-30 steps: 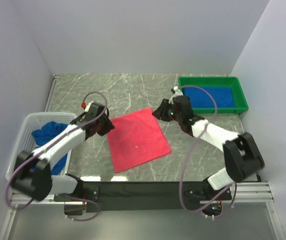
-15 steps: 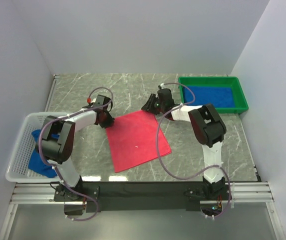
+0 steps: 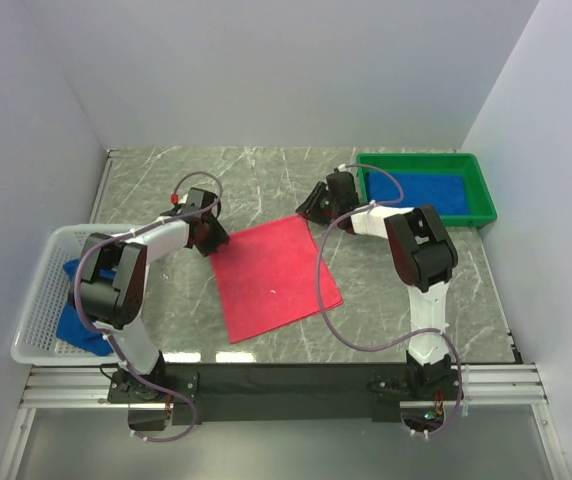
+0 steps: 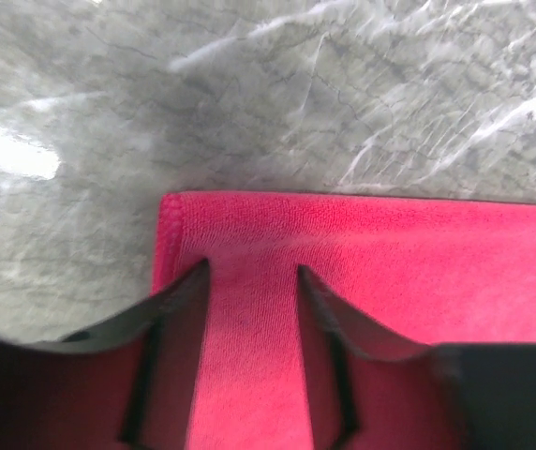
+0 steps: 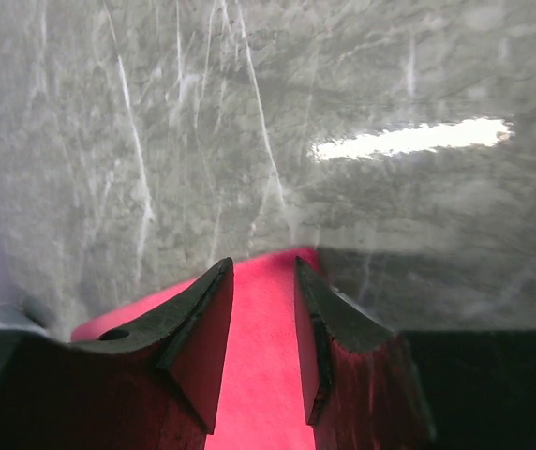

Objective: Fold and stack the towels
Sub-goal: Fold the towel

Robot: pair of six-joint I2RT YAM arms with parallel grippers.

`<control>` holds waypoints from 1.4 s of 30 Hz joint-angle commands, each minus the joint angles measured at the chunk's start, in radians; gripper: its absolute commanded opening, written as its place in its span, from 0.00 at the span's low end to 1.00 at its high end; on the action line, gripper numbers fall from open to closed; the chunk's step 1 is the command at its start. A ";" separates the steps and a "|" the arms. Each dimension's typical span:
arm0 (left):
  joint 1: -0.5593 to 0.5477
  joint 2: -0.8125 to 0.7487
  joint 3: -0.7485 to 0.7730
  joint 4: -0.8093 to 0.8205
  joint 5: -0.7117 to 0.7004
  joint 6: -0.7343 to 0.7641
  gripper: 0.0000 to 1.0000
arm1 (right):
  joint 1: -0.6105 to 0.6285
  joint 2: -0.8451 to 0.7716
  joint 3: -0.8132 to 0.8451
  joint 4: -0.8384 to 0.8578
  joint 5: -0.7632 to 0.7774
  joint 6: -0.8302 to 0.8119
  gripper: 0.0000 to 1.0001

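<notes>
Left fingers (image 4: 170,309) and right fingers (image 5: 193,319) each stand narrowly parted (cloth showing in the gap) at a far corner of the flat pink-red towel (image 3: 274,280).

Top camera: fixed above and behind my bases, facing down and forward, far enough back to take in the whole desk (image 3: 266,175) and both arms. Left wrist camera: sits on my left hand (image 4: 249,272) and looks down past the fingers, very close to the desk, over the far left corner of the pink-red towel (image 4: 390,253). Right wrist camera: same arrangement on my right hand (image 5: 263,267), close over the towel's far right corner. Each wrist view shares its corner with the top view. Overlap between the two wrist views: cannot tell.
</notes>
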 commanded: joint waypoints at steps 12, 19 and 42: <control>-0.150 -0.272 0.036 -0.191 -0.088 0.024 0.64 | 0.157 -0.479 -0.200 -0.481 0.328 -0.342 0.41; -0.268 -0.306 -0.136 -0.160 -0.095 -0.034 0.72 | 0.294 -0.645 -0.410 -0.622 0.407 -0.338 0.40; -0.325 -0.548 -0.188 -0.297 -0.243 -0.065 0.99 | 0.567 -0.680 -0.605 -0.782 0.416 -0.120 0.34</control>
